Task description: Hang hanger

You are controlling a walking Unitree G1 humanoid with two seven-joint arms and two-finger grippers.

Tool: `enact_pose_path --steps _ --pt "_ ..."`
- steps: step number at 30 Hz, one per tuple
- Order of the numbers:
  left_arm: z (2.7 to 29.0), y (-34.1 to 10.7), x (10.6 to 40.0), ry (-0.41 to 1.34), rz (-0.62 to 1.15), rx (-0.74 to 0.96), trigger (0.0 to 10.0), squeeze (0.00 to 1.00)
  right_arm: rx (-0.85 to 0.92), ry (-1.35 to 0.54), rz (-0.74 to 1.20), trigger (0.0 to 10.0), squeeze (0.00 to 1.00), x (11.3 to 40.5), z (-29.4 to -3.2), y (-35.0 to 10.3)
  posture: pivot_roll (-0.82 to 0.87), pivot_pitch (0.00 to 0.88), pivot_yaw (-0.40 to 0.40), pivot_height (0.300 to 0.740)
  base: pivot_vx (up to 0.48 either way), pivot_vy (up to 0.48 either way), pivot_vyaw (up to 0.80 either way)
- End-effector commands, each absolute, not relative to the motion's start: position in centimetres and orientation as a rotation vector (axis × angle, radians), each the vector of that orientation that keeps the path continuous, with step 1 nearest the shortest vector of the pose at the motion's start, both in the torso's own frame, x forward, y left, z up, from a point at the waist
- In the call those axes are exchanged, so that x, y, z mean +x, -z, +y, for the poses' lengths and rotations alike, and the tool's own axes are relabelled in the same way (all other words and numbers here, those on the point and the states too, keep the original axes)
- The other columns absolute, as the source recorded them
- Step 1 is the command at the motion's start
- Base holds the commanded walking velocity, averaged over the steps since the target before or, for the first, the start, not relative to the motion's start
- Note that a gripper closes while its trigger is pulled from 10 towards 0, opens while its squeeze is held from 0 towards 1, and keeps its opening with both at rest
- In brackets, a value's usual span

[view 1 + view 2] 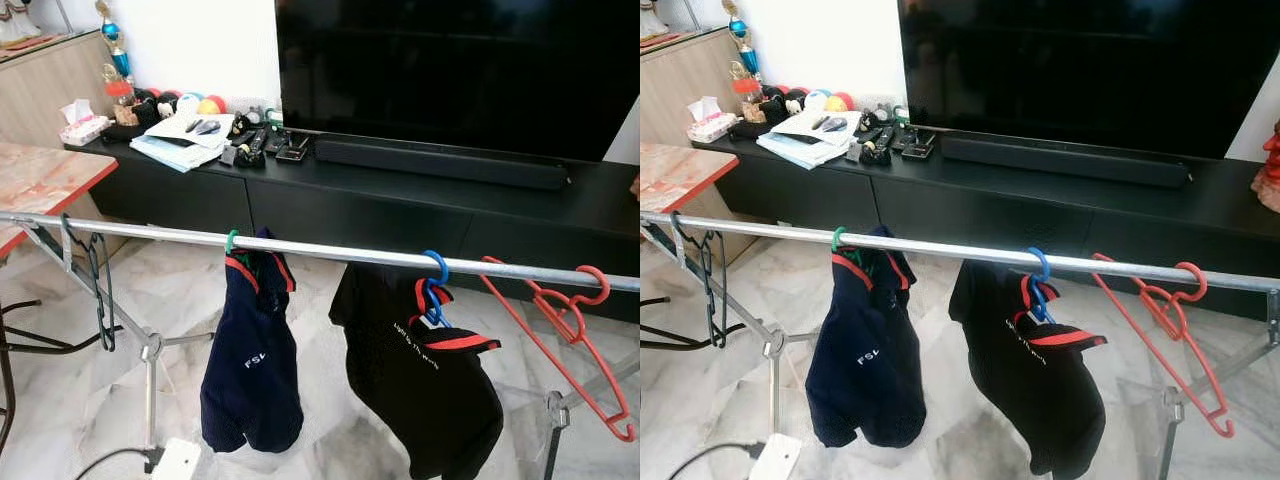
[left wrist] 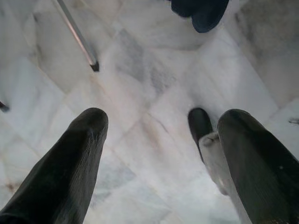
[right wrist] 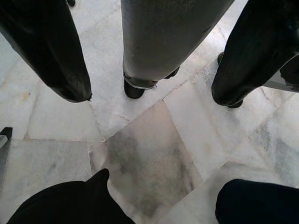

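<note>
While the left arm moved and the right hung idle, left gripper [image 2: 159, 140] and right gripper [image 3: 149, 93] stood wide and empty above the marble floor [image 2: 140, 93]. Hooked near the rail's [image 1: 330, 248] right end, the red hanger [image 1: 560, 335] dangled bare beside the black shirt [image 1: 430, 385], so the hanging looked done.

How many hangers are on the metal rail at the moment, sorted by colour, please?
Green hanger: 1, carrying a navy shirt
Blue hanger: 1, carrying a black shirt
Red hanger: 1, bare
Dark hanger: 1, bare
Total on the rail: 4
</note>
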State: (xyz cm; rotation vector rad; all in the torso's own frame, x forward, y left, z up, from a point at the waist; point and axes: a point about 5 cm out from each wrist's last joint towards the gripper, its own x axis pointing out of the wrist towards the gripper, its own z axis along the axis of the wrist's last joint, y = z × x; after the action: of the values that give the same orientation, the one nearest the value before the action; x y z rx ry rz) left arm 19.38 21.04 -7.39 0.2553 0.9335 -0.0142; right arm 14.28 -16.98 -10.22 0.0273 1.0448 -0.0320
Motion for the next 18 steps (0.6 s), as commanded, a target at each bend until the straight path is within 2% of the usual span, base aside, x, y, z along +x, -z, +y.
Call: enact_pose_path --steps 1,9,18 --pt "21.15 7.62 19.07 -0.025 0.959 0.221 10.0 0.0 0.038 0.045 1.047 10.0 0.0 14.14 -16.96 10.27 -0.08 0.012 0.025 0.74 0.0 0.0 0.0" --pt "20.64 7.68 19.23 -0.054 0.951 0.134 10.0 0.0 0.045 0.04 1.041 10.0 0.0 14.11 -16.77 10.28 -0.09 0.009 0.033 0.74 0.0 0.0 0.0" --pt "20.71 8.11 18.44 -0.05 0.985 0.162 10.0 0.0 0.035 0.044 1.046 10.0 0.0 14.07 -17.16 10.28 -0.08 0.006 0.014 0.74 0.0 0.0 0.0"
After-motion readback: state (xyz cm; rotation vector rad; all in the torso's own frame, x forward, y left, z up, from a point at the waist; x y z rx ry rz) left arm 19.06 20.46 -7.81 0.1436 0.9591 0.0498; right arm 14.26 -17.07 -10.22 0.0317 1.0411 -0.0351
